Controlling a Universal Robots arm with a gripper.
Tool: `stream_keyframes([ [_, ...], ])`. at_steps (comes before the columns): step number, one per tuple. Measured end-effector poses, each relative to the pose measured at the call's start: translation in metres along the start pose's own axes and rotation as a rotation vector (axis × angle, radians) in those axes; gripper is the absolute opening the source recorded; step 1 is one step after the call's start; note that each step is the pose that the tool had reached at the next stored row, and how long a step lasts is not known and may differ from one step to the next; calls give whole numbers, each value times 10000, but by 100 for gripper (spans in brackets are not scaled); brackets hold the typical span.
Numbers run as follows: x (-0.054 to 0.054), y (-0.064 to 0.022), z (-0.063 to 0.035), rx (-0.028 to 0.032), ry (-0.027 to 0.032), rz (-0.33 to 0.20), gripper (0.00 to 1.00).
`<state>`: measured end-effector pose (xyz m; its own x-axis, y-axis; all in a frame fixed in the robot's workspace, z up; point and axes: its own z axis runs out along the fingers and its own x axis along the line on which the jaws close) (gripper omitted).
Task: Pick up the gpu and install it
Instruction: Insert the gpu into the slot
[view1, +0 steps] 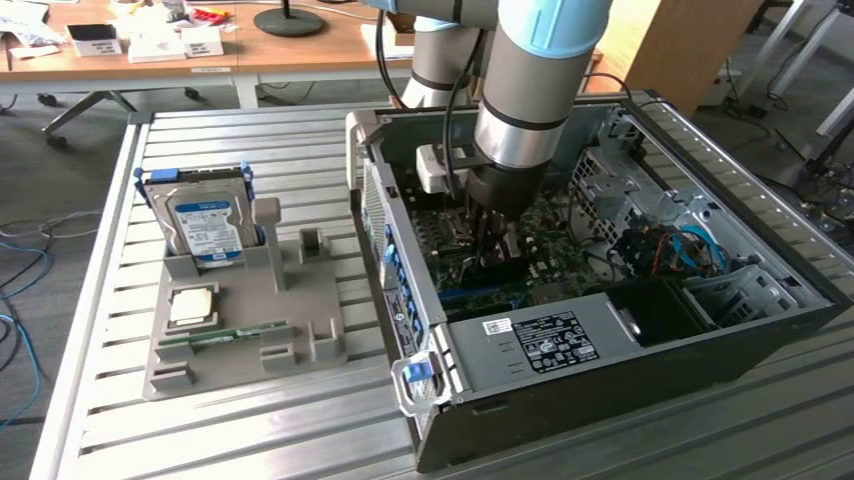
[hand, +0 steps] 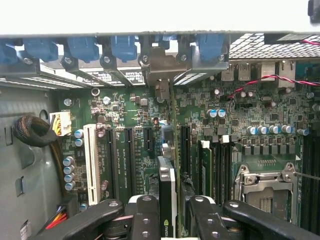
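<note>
In the wrist view the gpu (hand: 167, 182) stands edge-on over the green motherboard (hand: 130, 115), between two black expansion slots. Its silver bracket (hand: 161, 67) reaches up to the blue-clipped rear slot openings of the case. My gripper (hand: 170, 215) is shut on the gpu, one black finger on each face of the card. From the exterior view, my gripper (view1: 487, 235) reaches straight down into the open computer case (view1: 747, 330). There the arm hides most of the card.
A grey holder tray (view1: 314, 300) lies at the exterior view's left, carrying a hard drive (view1: 207, 220), a CPU (view1: 191, 305) and a RAM stick (view1: 227, 335). Inside the case are a power supply (view1: 561, 340), a white slot (hand: 91, 160), a CPU socket (hand: 265, 187) and cables (hand: 32, 130).
</note>
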<state>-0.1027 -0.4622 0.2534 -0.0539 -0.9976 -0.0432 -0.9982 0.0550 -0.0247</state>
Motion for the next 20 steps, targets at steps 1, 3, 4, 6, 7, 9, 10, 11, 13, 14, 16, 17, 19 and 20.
stream_keyframes([
  [1,0,0,0,0,-1,1,28],
  [3,0,1,0,1,-1,-2,28],
  [4,0,2,0,1,-1,-2,28],
  [6,0,4,1,1,-3,0,28],
  [7,0,4,0,1,-2,0,28],
  [9,0,4,0,0,-2,0,28],
  [10,0,4,0,0,-2,0,28],
  [11,0,5,1,-3,-6,1,28],
  [13,0,5,2,1,-7,2,35],
  [14,0,5,1,1,-4,2,35],
  [16,0,5,1,1,-3,1,41],
  [17,0,4,0,0,-2,0,41],
  [19,0,-2,0,0,0,7,41],
  [20,-1,-12,1,1,-1,24,41],
])
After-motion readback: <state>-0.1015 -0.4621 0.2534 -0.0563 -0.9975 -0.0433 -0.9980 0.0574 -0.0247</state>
